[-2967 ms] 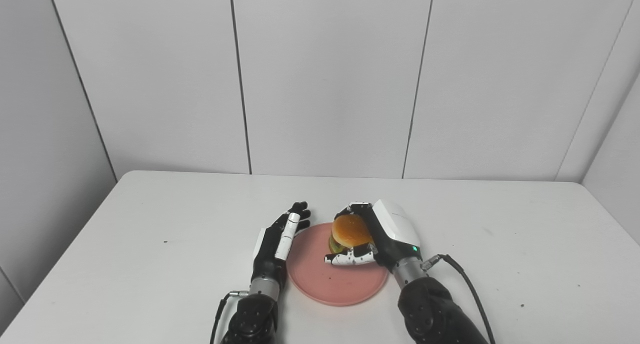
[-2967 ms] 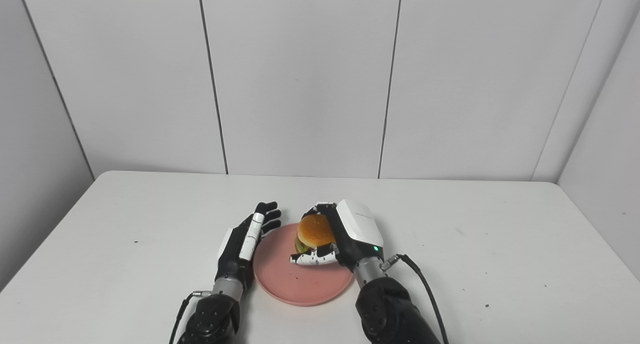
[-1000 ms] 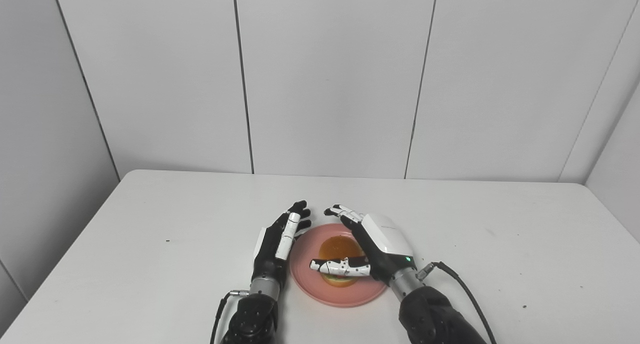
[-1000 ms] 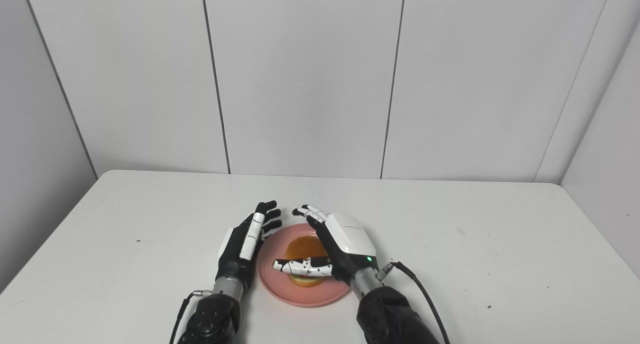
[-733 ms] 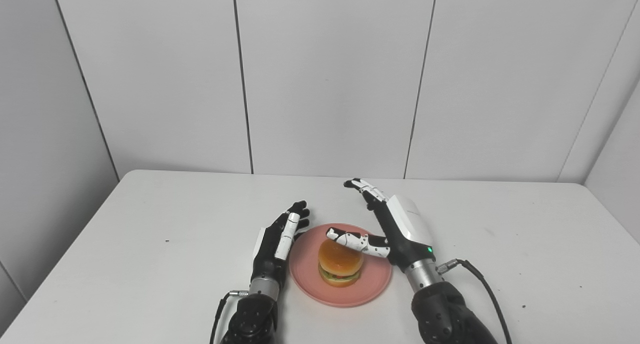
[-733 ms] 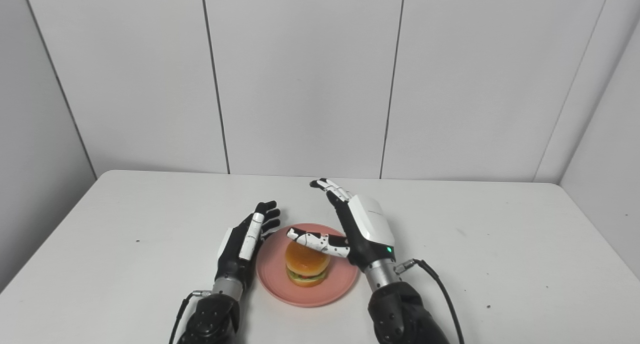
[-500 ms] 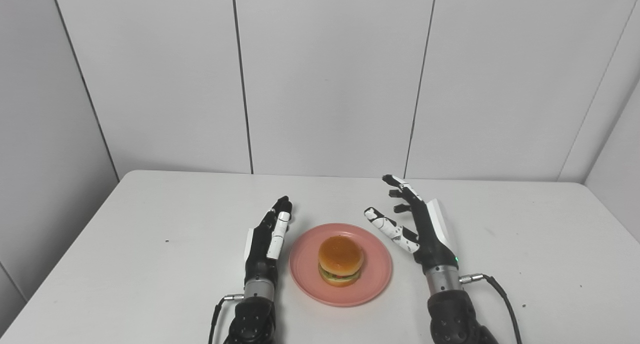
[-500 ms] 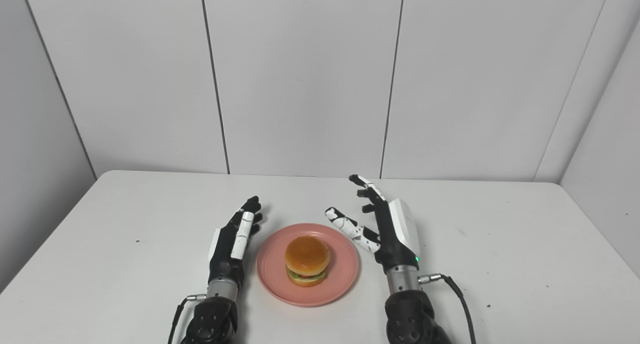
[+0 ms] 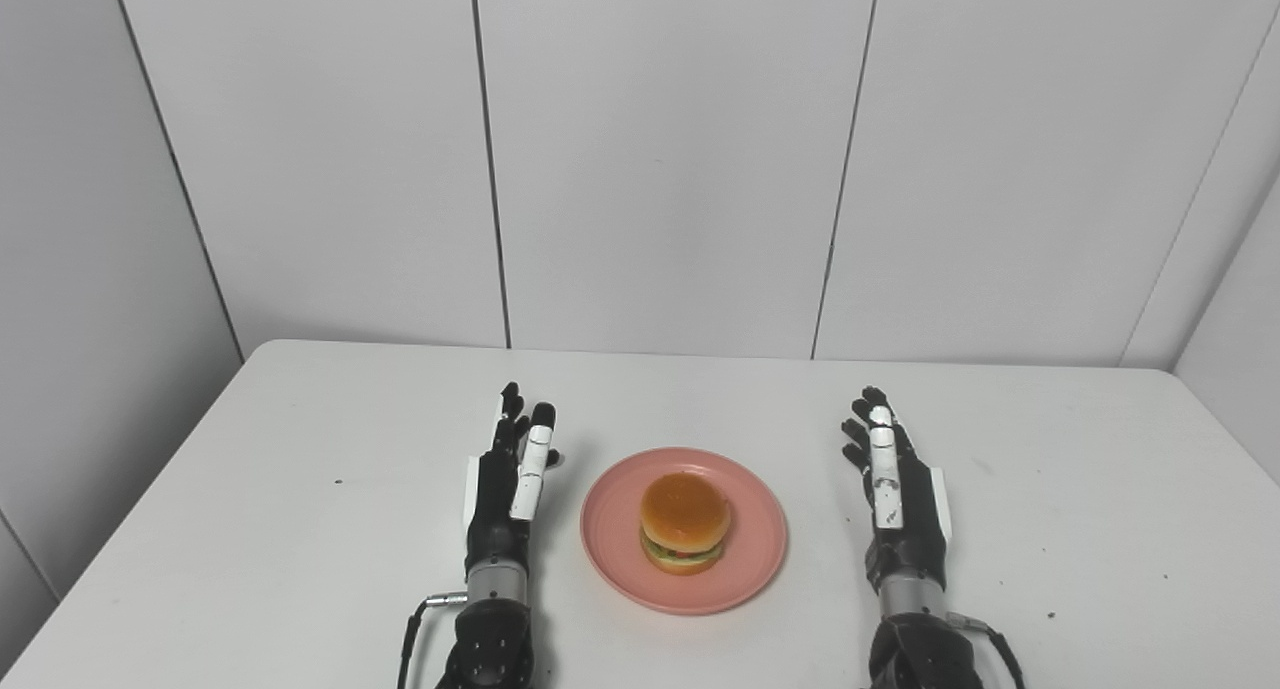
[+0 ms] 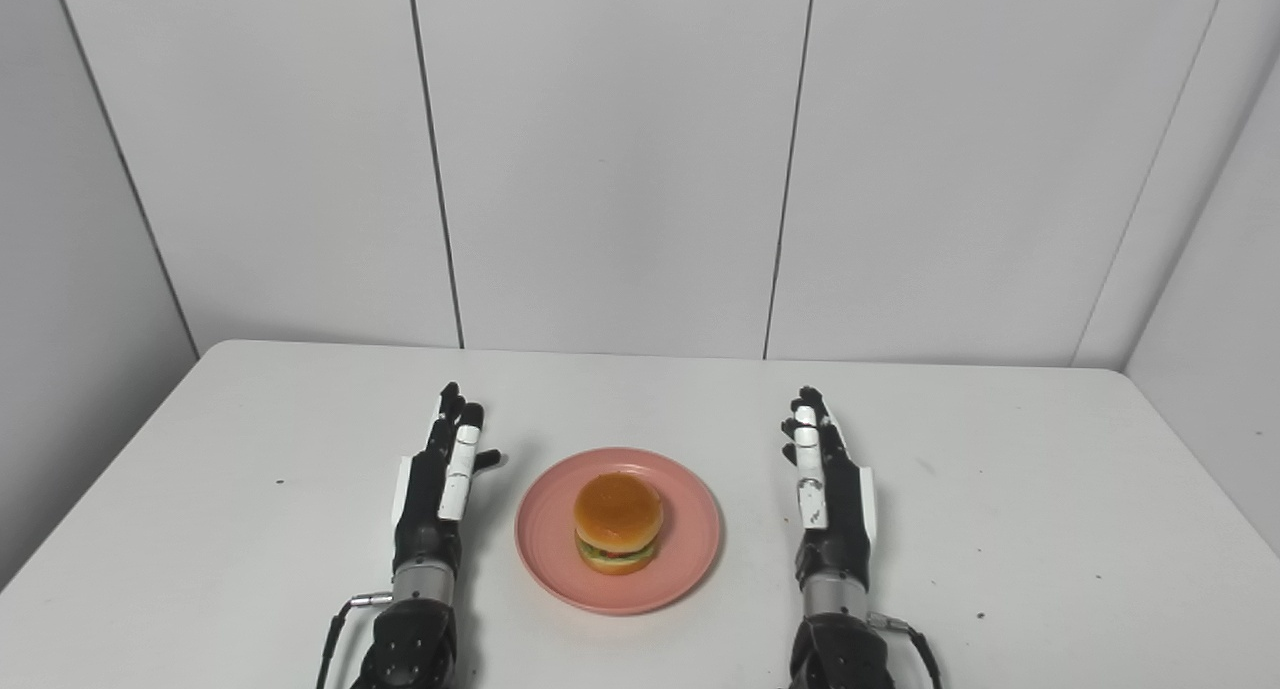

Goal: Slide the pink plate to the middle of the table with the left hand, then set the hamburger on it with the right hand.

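Observation:
A pink plate [image 9: 745, 559] lies near the front middle of the white table [image 9: 300, 449]. The hamburger [image 9: 684, 522], with an orange bun and green filling, stands upright on the plate's centre. My left hand [image 9: 505, 494] is held edge-on to the left of the plate, a short gap away, fingers straight and holding nothing. Open too, my right hand [image 9: 895, 499] stands to the right of the plate, farther from it, with its fingers pointing at the back wall. Neither hand touches the plate or the hamburger.
Grey panelled walls [image 9: 660, 159] close off the back and both sides of the table. A cable [image 9: 425, 609] runs from my left wrist. Small dark specks dot the tabletop at the right.
My right hand let go of the hamburger on the plate, lifted and swung out to the right. My left hand drew a little left, away from the plate's rim.

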`<state>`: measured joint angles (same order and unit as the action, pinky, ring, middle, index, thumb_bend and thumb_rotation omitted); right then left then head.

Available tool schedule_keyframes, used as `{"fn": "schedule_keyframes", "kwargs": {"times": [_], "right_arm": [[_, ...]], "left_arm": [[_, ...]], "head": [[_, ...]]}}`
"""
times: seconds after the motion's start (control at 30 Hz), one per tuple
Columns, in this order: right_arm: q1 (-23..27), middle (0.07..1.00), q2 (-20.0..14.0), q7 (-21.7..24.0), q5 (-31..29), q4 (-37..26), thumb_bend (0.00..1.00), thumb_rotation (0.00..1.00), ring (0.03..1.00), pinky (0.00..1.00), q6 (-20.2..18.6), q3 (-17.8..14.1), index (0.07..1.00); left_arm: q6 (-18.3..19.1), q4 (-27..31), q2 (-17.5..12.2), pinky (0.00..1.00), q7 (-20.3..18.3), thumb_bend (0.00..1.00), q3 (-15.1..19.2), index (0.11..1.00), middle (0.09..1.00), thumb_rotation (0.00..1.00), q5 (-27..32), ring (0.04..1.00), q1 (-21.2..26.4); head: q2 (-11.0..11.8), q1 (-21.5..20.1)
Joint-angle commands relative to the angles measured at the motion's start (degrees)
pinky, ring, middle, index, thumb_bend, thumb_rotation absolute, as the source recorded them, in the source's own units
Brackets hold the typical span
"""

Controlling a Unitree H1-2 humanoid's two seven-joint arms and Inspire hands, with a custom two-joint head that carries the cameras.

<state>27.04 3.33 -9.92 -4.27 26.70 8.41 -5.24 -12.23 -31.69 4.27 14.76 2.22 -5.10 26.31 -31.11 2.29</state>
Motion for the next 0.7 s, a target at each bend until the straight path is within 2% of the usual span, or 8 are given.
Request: {"fn": "schedule_keyframes", "kwargs": {"times": [0.0, 0.13, 0.23, 0.3, 0.37, 0.4, 0.5, 0.67], "right_arm": [[2.27, 0.915, 0.43, 0.72, -0.08, -0.62, 0.77, 0.96, 0.91, 0.91, -0.78, 0.32, 0.902], [2.45, 0.907, 0.61, 0.6, 0.16, 0.41, 0.77, 0.97, 0.889, 0.9, -1.14, 0.44, 0.902], [2.7, 0.91, 0.48, 0.92, 0.2, 1.19, 0.76, 0.98, 0.891, 0.9, -1.41, 0.57, 0.905], [2.79, 0.913, 0.48, 0.93, 0.3, 1.34, 0.75, 0.98, 0.896, 0.91, -1.76, 0.66, 0.908], [2.9, 0.911, 0.44, 0.9, 0.5, 1.65, 0.75, 0.98, 0.894, 0.91, -1.71, 0.75, 0.904], [2.95, 0.909, 0.38, 0.9, 0.63, 1.89, 0.76, 0.98, 0.89, 0.9, -1.64, 0.8, 0.9], [2.97, 0.906, 0.28, 0.93, 0.7, 1.94, 0.76, 0.98, 0.888, 0.9, -2.15, 0.83, 0.894], [2.84, 0.917, 0.38, 0.79, 1.06, 1.29, 0.77, 0.97, 0.905, 0.93, -3.4, 1.09, 0.892]], "left_arm": [[0.65, 0.6, -0.81, 0.65, -1.13, 0.82, 0.02, 0.98, 0.986, 0.96, 0.41, 0.972, 1.35], [2.21, 0.72, -1.56, 0.67, -2.14, 0.8, 0.1, 0.972, 0.978, 0.94, 0.9, 0.979, 1.77], [1.95, 0.05, -2.02, 0.75, -2.17, 0.79, 0.06, 0.967, 0.977, 0.94, 0.93, 0.977, 2.08], [1.73, -0.31, -2.18, 0.67, -2.09, 0.79, 0.07, 0.96, 0.975, 0.94, 0.87, 0.972, 2.23], [1.4, -0.67, -2.2, 0.67, -2.12, 0.79, 0.11, 0.96, 0.972, 0.94, 1.0, 0.971, 2.34], [1.49, -0.53, -2.16, 0.6, -2.15, 0.79, 0.09, 0.96, 0.966, 0.93, 1.01, 0.96, 2.3], [2.14, 0.18, -1.96, 0.55, -2.27, 0.79, 0.05, 0.959, 0.956, 0.93, 1.14, 0.945, 2.16], [3.09, 0.81, -2.37, 0.84, -2.93, 0.79, -0.26, 0.971, 0.977, 0.95, 0.97, 0.994, 2.15]], "head": [[-0.1, -0.18], [-0.16, -0.56], [-0.18, -0.76], [-0.14, -0.85], [-0.14, -0.92], [-0.14, -0.92], [-0.14, -0.92], [-0.2, -1.22]]}}
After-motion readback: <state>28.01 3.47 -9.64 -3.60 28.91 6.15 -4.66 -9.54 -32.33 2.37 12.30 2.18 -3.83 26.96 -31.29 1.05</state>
